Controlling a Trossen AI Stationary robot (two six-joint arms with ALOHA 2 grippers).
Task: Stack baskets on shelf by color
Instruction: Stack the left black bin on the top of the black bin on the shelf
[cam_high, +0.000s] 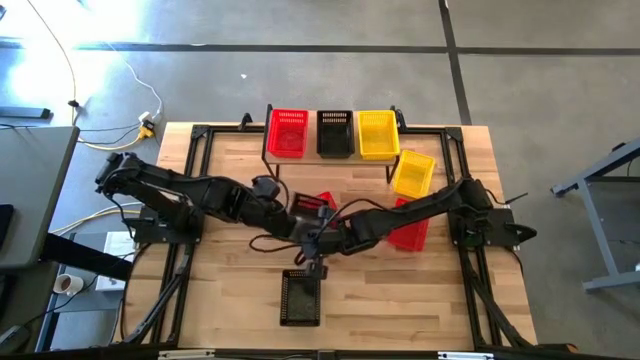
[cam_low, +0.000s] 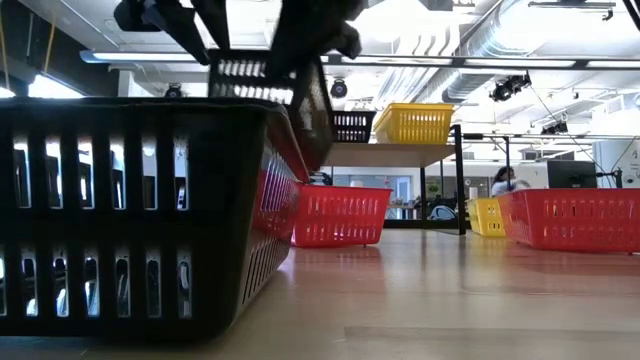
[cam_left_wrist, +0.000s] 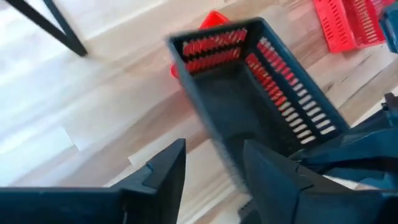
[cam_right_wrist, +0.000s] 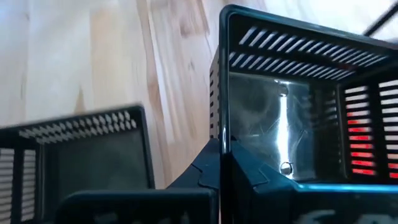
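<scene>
Gripping the rim of a black basket (cam_right_wrist: 292, 106), the right tool (cam_right_wrist: 221, 165) has its fingers clamped on one wall, one finger inside and one outside, and the low view shows this basket tilted in the air above the surface (cam_high: 230, 290). Just to the left of the held basket, the left tool (cam_left_wrist: 214, 165) hangs with its fingers spread apart and nothing between them, the basket's open mouth directly ahead of it. Both tools meet over the middle of the surface, the two arms reaching in from opposite sides. Below and in front of the right tool, a second black basket (cam_high: 300, 298) lies flat near the front edge. A red basket (cam_high: 322, 205) sits just beyond the left tool, partly hidden by the arms, and another red basket (cam_high: 410, 230) lies beside the right arm. Farther from the tools, at the back, stands the shelf (cam_high: 395, 152) with a red basket (cam_high: 288, 131), a black basket (cam_high: 334, 133) and a yellow basket (cam_high: 377, 134) side by side on its top. A loose yellow basket (cam_high: 413, 172) rests at an angle just off the shelf's right end.
</scene>
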